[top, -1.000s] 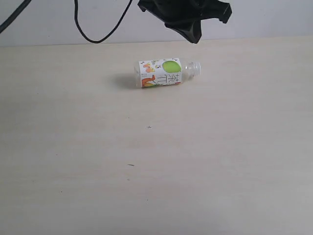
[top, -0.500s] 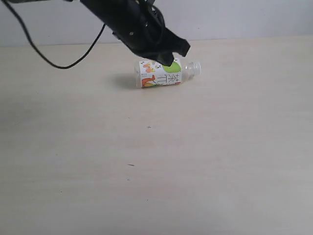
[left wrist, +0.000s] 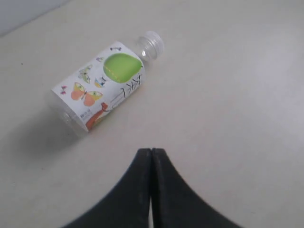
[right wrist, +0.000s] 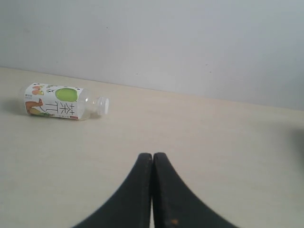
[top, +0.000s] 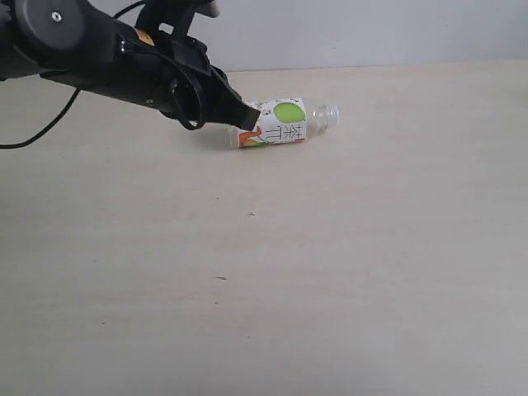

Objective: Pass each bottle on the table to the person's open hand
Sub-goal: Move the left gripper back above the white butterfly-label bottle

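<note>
Your black left pincer (left wrist: pixel 151 152), pressed together, is in the air, not yet down beside the clear bottle (top: pixel 280 122) (green-spotted label) lying on the pale wood-grain counter (top: pixel 346 264); right pincer (right wrist: pixel 152 156) likewise together.

**Green spot on white, black arms, pale wood**

On my screens the small clear plastic bottle (top: pixel 280 122) wears a white printed label. I can make out one big lime-green round spot, small orange and green butterflies, an orange-red patch near the base end and black characters beside the spot. Its cap looks clear or whitish.

The wide pale beige wood-grain table (top: pixel 371 272) shows faint streaks and a few tiny dark specks.

My left gripper (left wrist: pixel 151 151) is matte black. Its black arm (top: pixel 99 58) carries a small orange mark. The right gripper (right wrist: pixel 152 156) is black too, with a tiny orange-brown fleck on one finger.

The wall (top: pixel 371 33) is pale grey, and the cable (top: pixel 41 132) is black.
</note>
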